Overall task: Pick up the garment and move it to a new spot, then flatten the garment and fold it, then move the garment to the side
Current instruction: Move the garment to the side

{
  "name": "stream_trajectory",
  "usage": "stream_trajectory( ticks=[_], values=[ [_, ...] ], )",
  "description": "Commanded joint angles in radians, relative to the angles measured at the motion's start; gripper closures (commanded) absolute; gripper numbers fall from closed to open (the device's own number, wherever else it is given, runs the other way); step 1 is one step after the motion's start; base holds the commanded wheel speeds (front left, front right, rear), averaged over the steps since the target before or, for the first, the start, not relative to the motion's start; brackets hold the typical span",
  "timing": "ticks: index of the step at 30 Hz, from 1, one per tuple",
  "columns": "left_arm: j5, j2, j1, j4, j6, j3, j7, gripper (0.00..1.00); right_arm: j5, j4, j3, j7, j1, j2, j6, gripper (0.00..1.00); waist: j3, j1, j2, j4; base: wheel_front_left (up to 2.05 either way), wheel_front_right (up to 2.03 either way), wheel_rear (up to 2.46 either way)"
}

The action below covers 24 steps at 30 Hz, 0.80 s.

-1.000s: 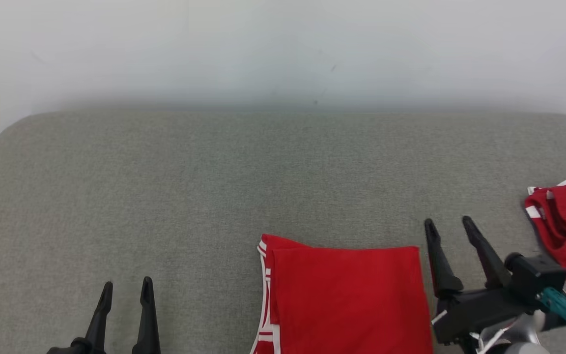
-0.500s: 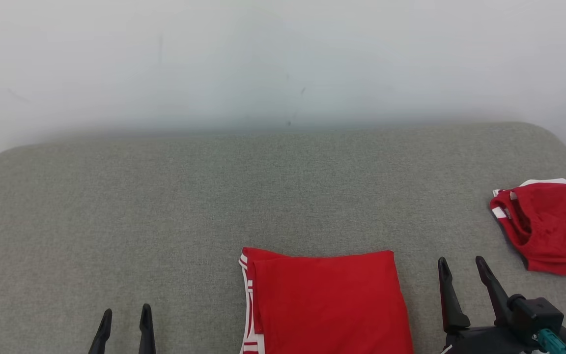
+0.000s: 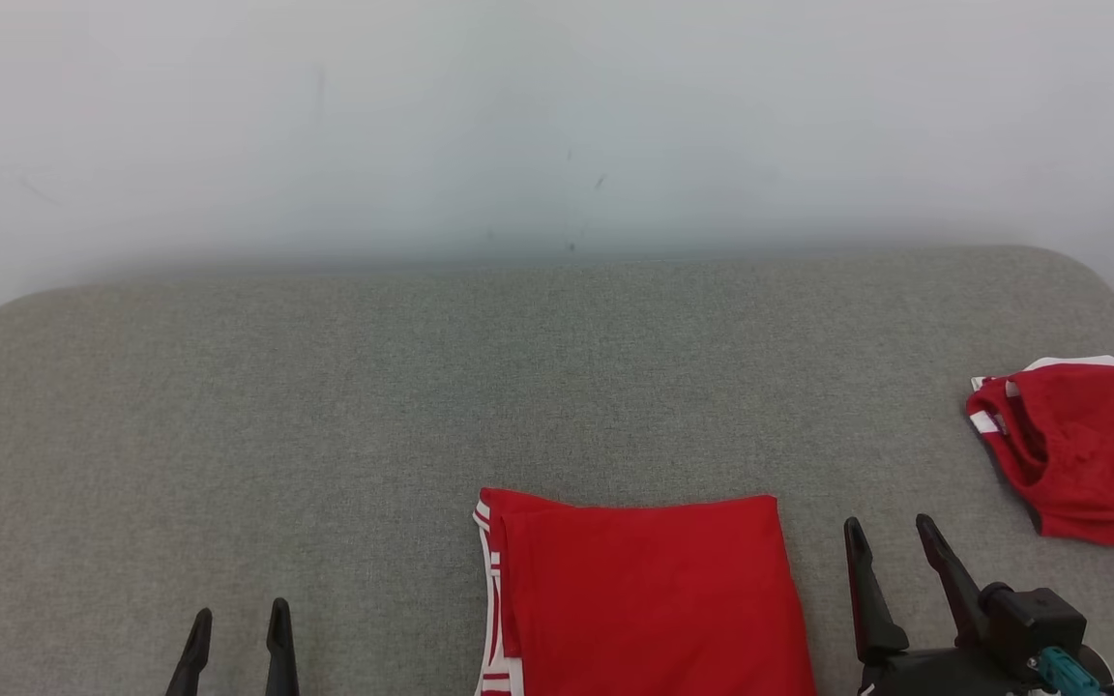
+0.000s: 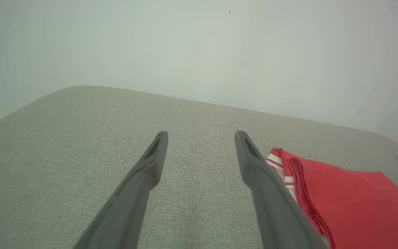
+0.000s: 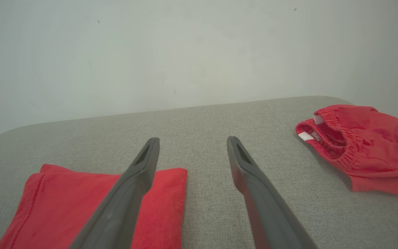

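My view has tilted in the last second, so I discount most of the apparent shift. What did move is the right hand (image 3: 888, 522): it has drawn back from the right edge of the folded garment (image 3: 644, 599) and now sits just beside it, fingers spread and holding nothing. The left hand (image 3: 241, 609) is low on the other side, well apart from the cloth, also released and empty. The garment lies flat on the grey worktop (image 3: 325, 406) between them. Its near edge is cut off, so I can only say the fold looks finished. Sliding it aside is probably next. A second red garment (image 3: 1079, 454) lies crumpled far right.
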Motion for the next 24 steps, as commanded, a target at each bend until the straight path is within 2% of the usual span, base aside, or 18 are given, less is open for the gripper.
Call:
stream_trajectory(
  ticks=[1,9,13,17,24],
  values=[
    [-0.001,-0.001,0.016,-0.003,-0.002,0.001,-0.003,0.0,0.003,0.0,-0.002,-0.002,-0.009,-0.001,0.001,0.0,0.001,0.0001,0.0,0.0,0.0,0.0,0.0],
    [-0.002,0.0,0.011,-0.008,-0.002,-0.002,-0.003,0.0,0.014,0.009,0.005,0.02,-0.007,-0.001,0.001,0.0,0.003,0.0001,0.0,0.005,0.0,0.0,0.0],
    [-0.004,0.0,0.011,-0.008,0.001,-0.004,-0.003,0.0,0.024,0.014,0.008,0.083,-0.012,-0.001,0.001,0.0,0.006,0.0001,0.0,0.009,0.0,0.0,0.0],
    [-0.005,0.0,0.011,-0.006,0.004,-0.006,-0.003,0.0,0.041,0.009,-0.005,0.252,-0.017,-0.001,0.001,0.0,0.007,0.0001,0.0,0.013,0.0,0.0,0.0],
    [-0.009,-0.001,0.01,-0.009,0.01,-0.011,-0.003,0.0,0.067,-0.054,-0.012,0.625,-0.03,-0.001,0.001,0.0,0.008,0.0001,0.0,0.023,0.0,0.0,0.0]
  ],
)
